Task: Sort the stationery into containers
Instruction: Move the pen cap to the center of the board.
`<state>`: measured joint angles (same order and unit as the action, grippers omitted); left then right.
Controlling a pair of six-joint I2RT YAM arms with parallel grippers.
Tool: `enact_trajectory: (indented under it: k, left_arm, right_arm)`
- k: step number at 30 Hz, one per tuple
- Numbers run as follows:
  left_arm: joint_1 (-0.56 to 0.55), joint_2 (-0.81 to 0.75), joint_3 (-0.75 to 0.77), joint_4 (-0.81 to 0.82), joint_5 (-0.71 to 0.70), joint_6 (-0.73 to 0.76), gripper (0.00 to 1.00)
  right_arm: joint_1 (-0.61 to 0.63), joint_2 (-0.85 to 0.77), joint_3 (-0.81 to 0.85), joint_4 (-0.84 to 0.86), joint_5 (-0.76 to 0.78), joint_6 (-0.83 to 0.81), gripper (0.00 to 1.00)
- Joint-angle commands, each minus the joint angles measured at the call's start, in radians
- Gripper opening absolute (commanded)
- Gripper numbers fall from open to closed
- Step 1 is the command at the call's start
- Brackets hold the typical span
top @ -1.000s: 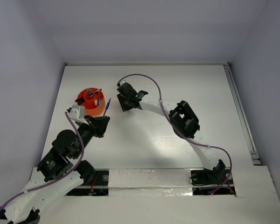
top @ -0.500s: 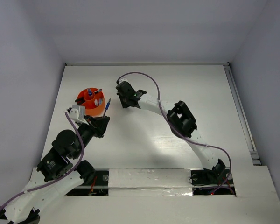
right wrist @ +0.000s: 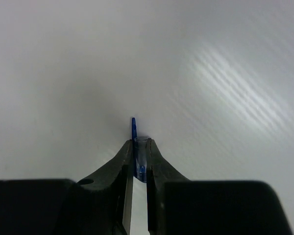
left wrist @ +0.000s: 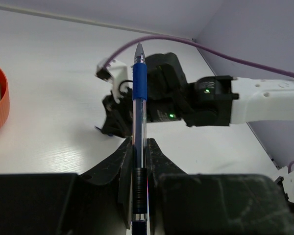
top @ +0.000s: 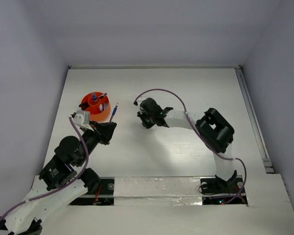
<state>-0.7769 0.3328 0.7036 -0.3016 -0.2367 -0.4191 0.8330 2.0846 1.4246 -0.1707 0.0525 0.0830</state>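
Noted the table (top: 210,98) bare and white from mid-width out to the rail (top: 250,117) along its right edge, with the back wall (top: 152,34) well beyond both arms. I saw open surface on every side of the right gripper (top: 146,119), which sat near table centre. The orange cup (top: 94,108) stood toward the far left, items upright inside. The left gripper (left wrist: 138,147) pinched the blue pen (left wrist: 139,93) by its lower barrel, tip pointing away from the wrist. Overhead, the pen lay just beside the cup's right rim; I could not tell whether they touched. The right gripper was clamped on a small clear-and-blue piece (right wrist: 140,164).
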Motion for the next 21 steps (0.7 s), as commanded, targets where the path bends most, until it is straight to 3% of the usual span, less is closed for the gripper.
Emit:
enact_trajectory:
  k: [1,6,10,18,21]
  left_arm:
    - [0.002,0.014,0.008,0.062,0.03,0.016,0.0]
    - [0.002,0.018,0.007,0.067,0.04,0.014,0.0]
    - [0.002,0.006,0.004,0.062,0.037,0.011,0.0]
    - [0.002,-0.009,0.004,0.047,0.023,0.014,0.0]
    - [0.002,-0.006,0.004,0.053,0.025,0.014,0.0]
  right_arm:
    - [0.006,-0.095,-0.162,-0.061,-0.013,-0.083,0.11]
    - [0.006,-0.15,-0.253,-0.05,0.063,-0.123,0.36]
    - [0.006,-0.193,-0.285,-0.038,0.035,-0.085,0.41]
    - [0.006,-0.425,-0.443,0.019,0.001,0.079,0.74]
    - [0.015,-0.503,-0.51,0.069,-0.104,0.167,0.76]
